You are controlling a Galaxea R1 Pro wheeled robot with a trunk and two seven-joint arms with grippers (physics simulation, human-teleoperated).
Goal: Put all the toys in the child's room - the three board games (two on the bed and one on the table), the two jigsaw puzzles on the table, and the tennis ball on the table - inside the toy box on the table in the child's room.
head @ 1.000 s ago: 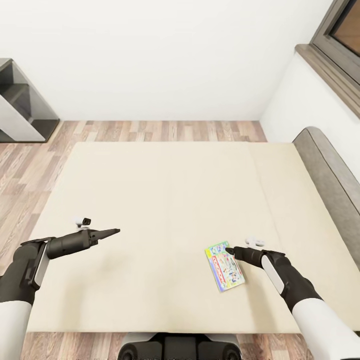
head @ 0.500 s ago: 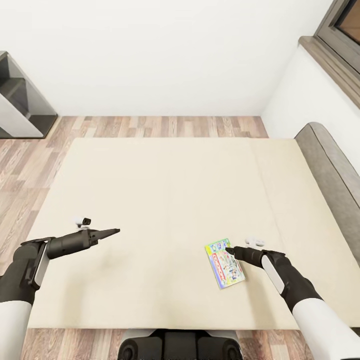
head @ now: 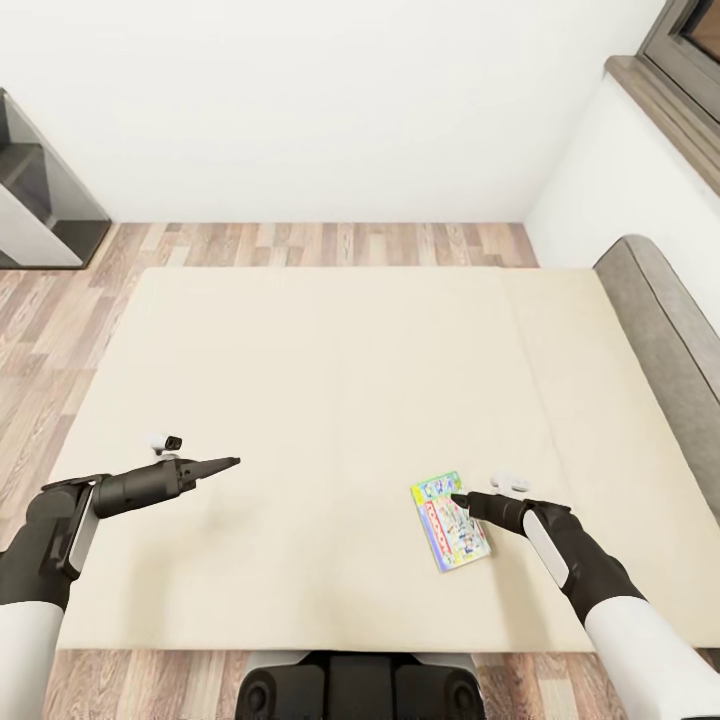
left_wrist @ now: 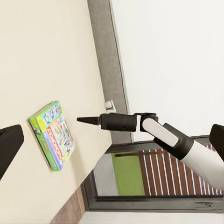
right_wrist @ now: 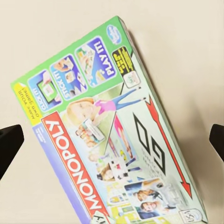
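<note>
A board game (head: 450,522), a flat box with a green border and a red "MONOPOLY" band, lies on the beige bed (head: 320,380) near its front right. My right gripper (head: 456,497) hovers just over the box's far edge. In the right wrist view the board game (right_wrist: 112,135) lies between its two black fingers (right_wrist: 9,144), which stand wide apart and open. Over the bed's front left my left gripper (head: 232,462) is open and holds nothing. The left wrist view shows the board game (left_wrist: 51,135) and my right arm (left_wrist: 154,128).
A grey padded headboard (head: 665,340) runs along the bed's right side under a window (head: 690,50). A dark grey side unit (head: 40,210) stands at the far left on the wood-plank floor (head: 300,243). My base (head: 355,690) sits at the bed's near edge.
The whole view has shifted a little, so the bed and the game sit slightly higher in the picture. Both arms keep the same pose, and the game still lies on the bed.
</note>
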